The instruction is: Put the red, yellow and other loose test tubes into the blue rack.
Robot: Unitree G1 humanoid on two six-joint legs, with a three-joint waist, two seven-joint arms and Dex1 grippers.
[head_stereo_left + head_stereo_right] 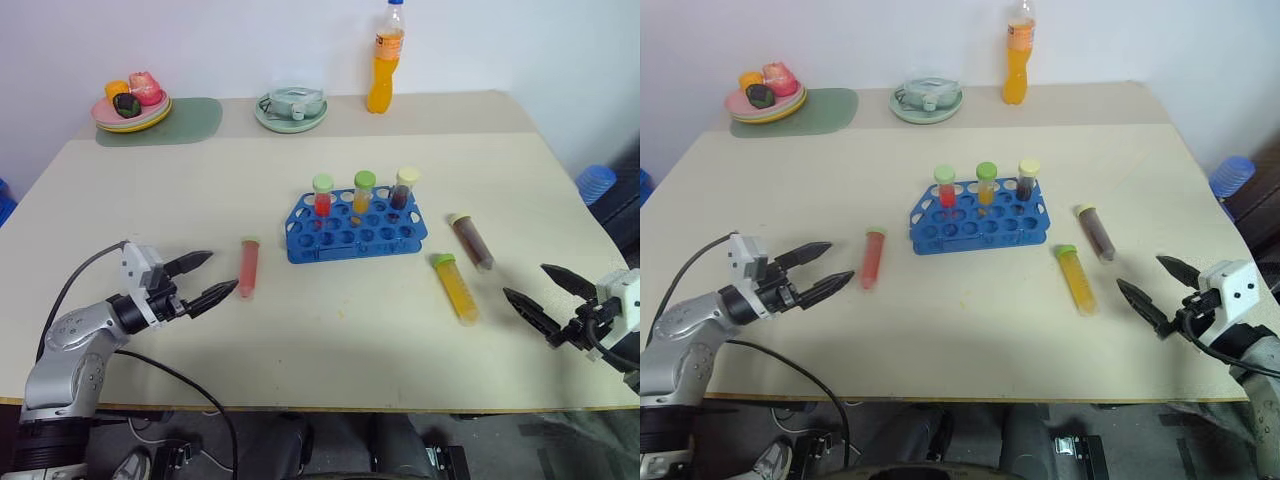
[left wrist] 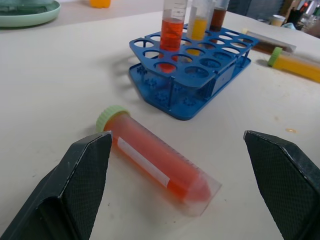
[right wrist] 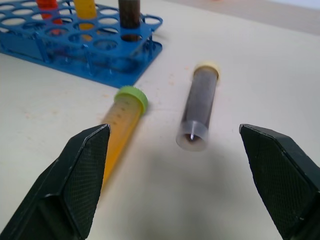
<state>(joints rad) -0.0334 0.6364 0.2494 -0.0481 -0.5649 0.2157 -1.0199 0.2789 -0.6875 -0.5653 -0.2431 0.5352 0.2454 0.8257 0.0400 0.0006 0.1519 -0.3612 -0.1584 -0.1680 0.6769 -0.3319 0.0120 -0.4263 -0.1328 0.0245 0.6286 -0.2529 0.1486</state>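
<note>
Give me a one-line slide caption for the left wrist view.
Open left gripper facing the red test tube lying beside the blue rack.

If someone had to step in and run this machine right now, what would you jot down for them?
Left tool: open, empty, beside the red tube lying left of the blue rack.
Right tool: open, empty, near the yellow tube and brown tube, both lying right of the rack.
Done: none of the loose tubes racked; three other tubes stand in the rack's back row.
Left: pick up all three, stand them in free holes.
</note>
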